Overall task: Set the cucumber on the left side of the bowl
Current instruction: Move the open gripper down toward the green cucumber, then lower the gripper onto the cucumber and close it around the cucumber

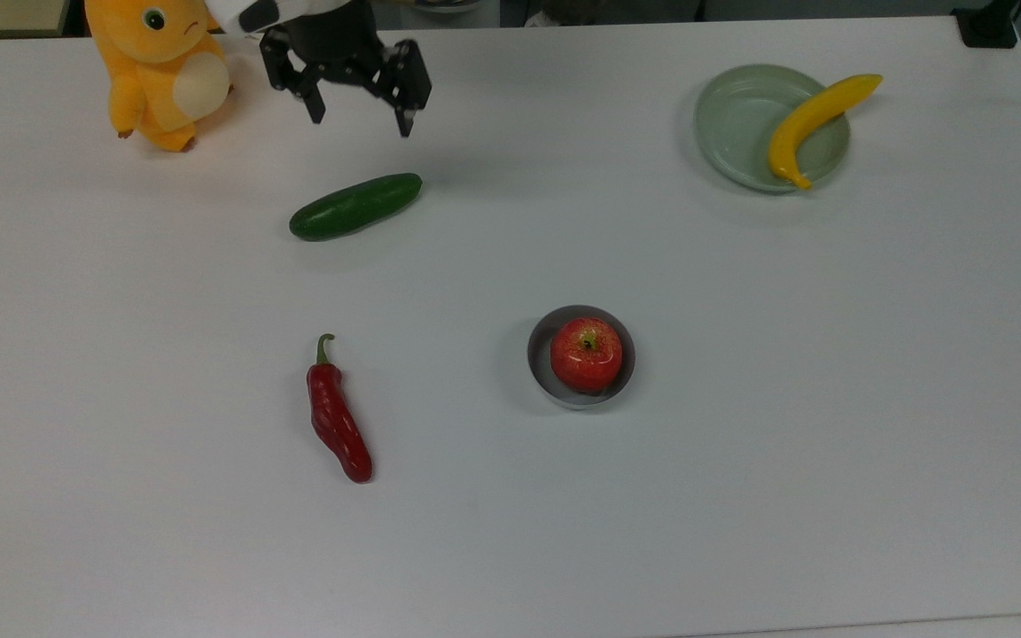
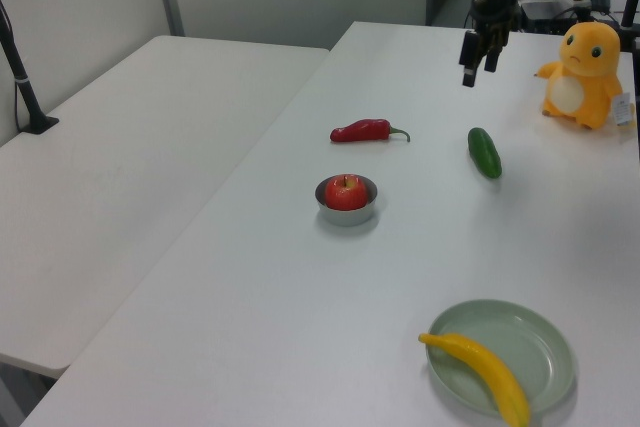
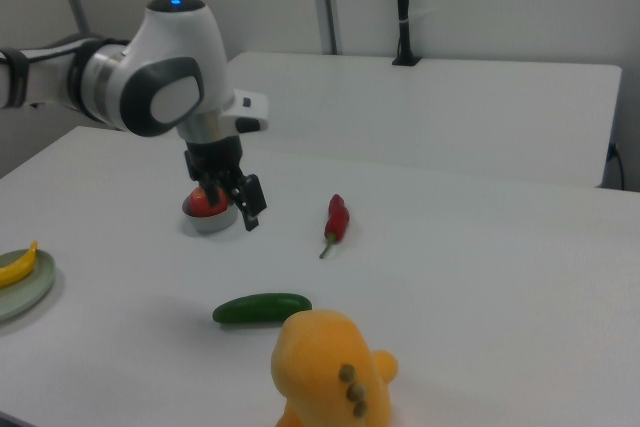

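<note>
The dark green cucumber [image 1: 355, 206] lies flat on the white table, slanted, at the centre left of the top view; it also shows in the left view [image 2: 484, 152] and the right view [image 3: 262, 307]. The small grey bowl [image 1: 538, 352] stands mid-table with a red apple [image 1: 586, 354] inside it, well to the cucumber's lower right in the top view. My gripper [image 1: 360, 123] hangs open and empty above the table, just behind the cucumber and apart from it, with its wrist turned so the fingers stand askew. In the left view the gripper [image 2: 476, 72] is above and beyond the cucumber.
A red chili [image 1: 338, 416] lies at the top view's lower left. An orange plush toy [image 1: 160, 66] sits at the far left edge, close to my gripper. A pale green plate [image 1: 732, 124] with a banana [image 1: 816, 120] stands at the top view's far right.
</note>
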{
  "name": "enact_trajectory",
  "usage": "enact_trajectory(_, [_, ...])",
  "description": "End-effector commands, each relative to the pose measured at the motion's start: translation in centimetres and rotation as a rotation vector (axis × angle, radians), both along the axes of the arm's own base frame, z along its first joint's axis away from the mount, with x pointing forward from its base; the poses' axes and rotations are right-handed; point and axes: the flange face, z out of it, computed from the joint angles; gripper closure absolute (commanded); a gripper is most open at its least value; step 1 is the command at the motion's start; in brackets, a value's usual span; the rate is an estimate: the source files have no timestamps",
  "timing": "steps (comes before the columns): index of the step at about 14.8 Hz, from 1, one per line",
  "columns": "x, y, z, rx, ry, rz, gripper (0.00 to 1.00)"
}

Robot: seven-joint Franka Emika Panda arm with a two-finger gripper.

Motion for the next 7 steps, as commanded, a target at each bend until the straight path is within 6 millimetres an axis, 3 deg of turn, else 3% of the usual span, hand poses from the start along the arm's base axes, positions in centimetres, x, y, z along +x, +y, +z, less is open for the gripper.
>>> enact_trajectory(1, [1.2, -0.6, -3.5, 0.031, -0.034, -0.272, 0.0])
enact_trajectory(3, [0.3, -2.8, -4.6, 0.042, -0.002, -0.464, 0.0])
enact_trajectory(7, [-0.8, -4.6, -6.2, 0.05, 0.039, -0.651, 0.0])
